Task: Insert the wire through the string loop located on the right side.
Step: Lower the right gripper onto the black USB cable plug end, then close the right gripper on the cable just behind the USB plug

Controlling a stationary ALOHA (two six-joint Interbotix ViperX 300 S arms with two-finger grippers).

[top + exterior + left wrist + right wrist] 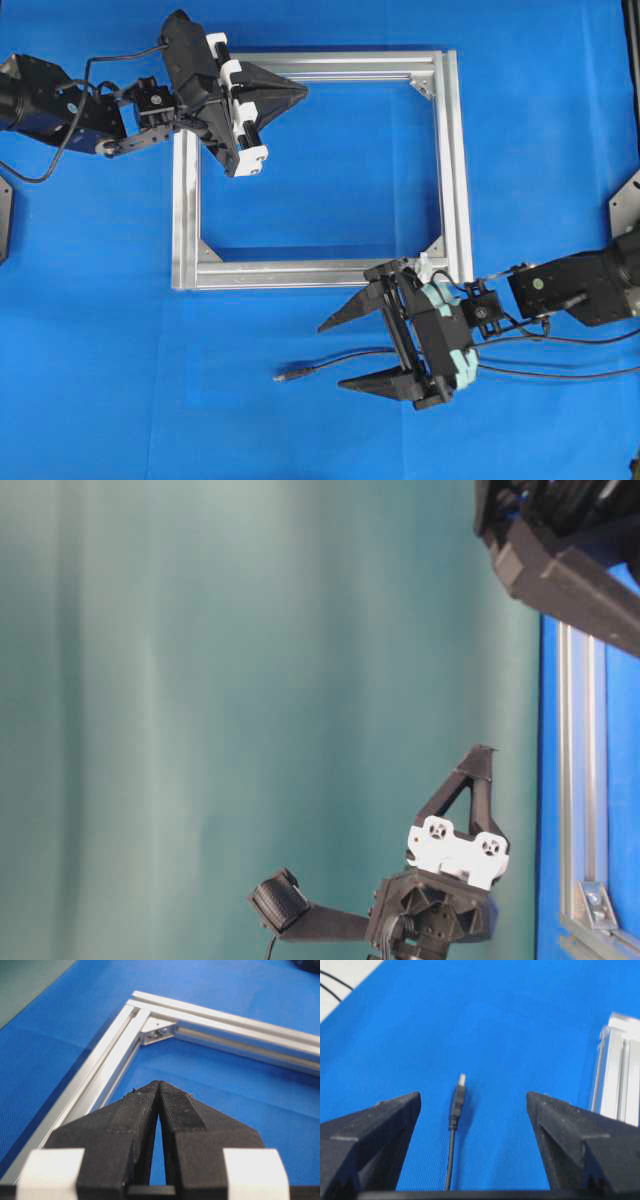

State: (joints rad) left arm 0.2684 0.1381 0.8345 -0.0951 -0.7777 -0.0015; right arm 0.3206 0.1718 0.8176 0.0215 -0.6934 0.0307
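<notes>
On the blue mat, right gripper is spreading wide over the wire beside the aluminium frame; a skewed pinch risks flicking it away.

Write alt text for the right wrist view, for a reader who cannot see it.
The wire lies on the blue mat between the wide-open fingers of the right gripper, its plug tip pointing away from the camera and touching neither finger. A section of the aluminium frame sits at the right edge.
</notes>
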